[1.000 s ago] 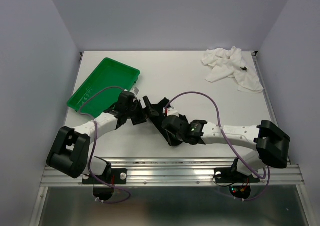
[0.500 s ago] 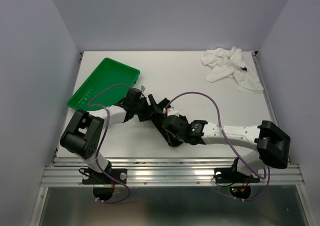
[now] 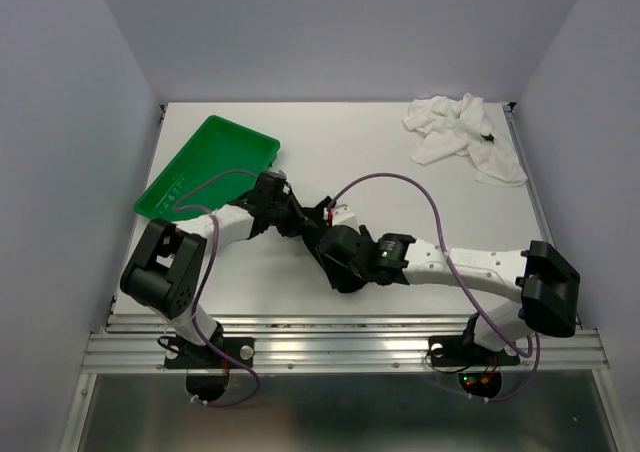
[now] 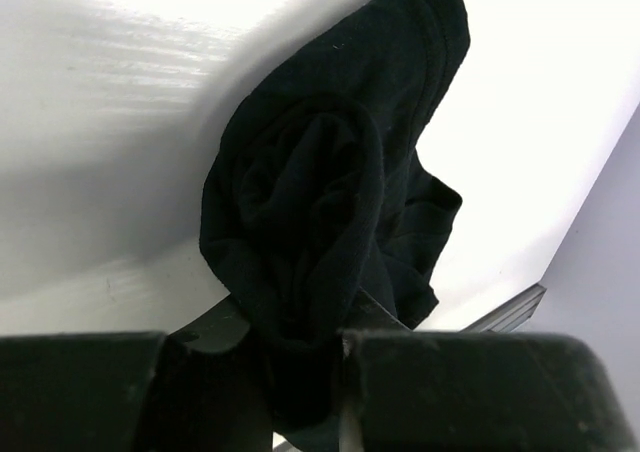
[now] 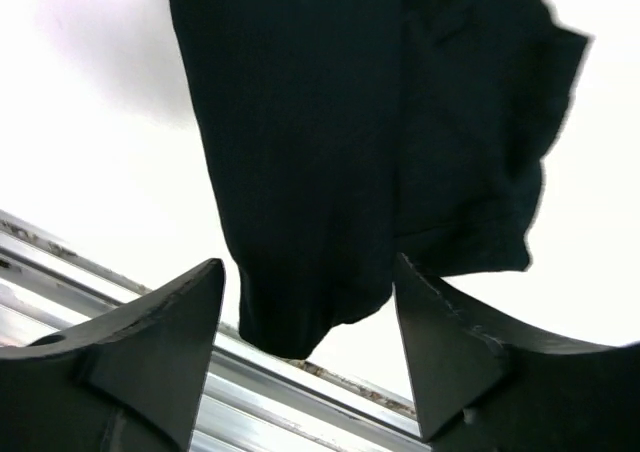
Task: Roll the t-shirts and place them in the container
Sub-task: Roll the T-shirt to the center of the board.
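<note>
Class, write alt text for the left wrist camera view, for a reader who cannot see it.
A black t-shirt, bunched into a loose roll, lies on a white table, its near end pinched in the left gripper at the bottom edge.

White-shelled arms (image 3: 480, 264), bulky black joints (image 3: 545, 290), looping purple cables (image 3: 395, 178), black wedge-shaped end effector fingers (image 5: 150, 342).

Laboratory robot cell: white table (image 3: 350, 142) enclosed by plain pale walls (image 3: 340, 32), aluminium mounting rail (image 3: 340, 344) along its near edge, purple cabling (image 3: 437, 215) exposed.
</note>
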Robot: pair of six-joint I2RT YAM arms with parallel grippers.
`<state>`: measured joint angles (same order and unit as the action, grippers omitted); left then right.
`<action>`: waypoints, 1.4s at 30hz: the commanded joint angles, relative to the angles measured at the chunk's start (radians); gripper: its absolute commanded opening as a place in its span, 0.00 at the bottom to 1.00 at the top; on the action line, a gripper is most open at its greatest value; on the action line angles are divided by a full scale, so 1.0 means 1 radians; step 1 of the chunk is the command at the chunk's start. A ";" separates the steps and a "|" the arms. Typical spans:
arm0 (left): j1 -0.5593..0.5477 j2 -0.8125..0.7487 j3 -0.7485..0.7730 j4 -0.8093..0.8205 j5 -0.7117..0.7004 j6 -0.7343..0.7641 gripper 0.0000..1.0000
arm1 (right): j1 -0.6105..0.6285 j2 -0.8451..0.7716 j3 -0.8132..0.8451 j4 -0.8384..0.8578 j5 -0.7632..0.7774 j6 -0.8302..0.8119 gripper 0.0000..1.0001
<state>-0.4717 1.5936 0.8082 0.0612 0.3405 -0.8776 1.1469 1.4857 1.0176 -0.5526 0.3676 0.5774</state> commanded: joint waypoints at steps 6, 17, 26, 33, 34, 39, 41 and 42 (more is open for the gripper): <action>-0.018 -0.055 0.100 -0.155 -0.063 -0.058 0.00 | 0.143 0.080 0.188 -0.202 0.300 -0.036 0.84; -0.021 -0.057 0.106 -0.161 -0.066 -0.055 0.00 | 0.220 0.283 0.268 -0.248 0.455 -0.039 0.84; -0.021 -0.060 0.109 -0.167 -0.066 -0.050 0.00 | 0.220 0.317 0.184 -0.129 0.455 -0.042 0.63; -0.022 -0.066 0.111 -0.178 -0.072 -0.046 0.00 | 0.220 0.337 0.153 -0.096 0.473 -0.031 0.48; -0.022 -0.067 0.111 -0.178 -0.072 -0.044 0.00 | 0.220 0.340 0.151 -0.096 0.481 -0.027 0.47; -0.024 -0.075 0.106 -0.182 -0.077 -0.041 0.00 | 0.209 0.344 0.139 -0.084 0.491 -0.019 0.28; -0.022 -0.080 0.106 -0.185 -0.081 -0.034 0.00 | 0.200 0.340 0.138 -0.081 0.487 -0.016 0.19; -0.022 -0.084 0.106 -0.184 -0.081 -0.026 0.00 | 0.191 0.335 0.134 -0.078 0.482 -0.016 0.09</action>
<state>-0.4900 1.5753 0.8776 -0.1127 0.2573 -0.9234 1.3575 1.8149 1.1721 -0.6670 0.8135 0.5346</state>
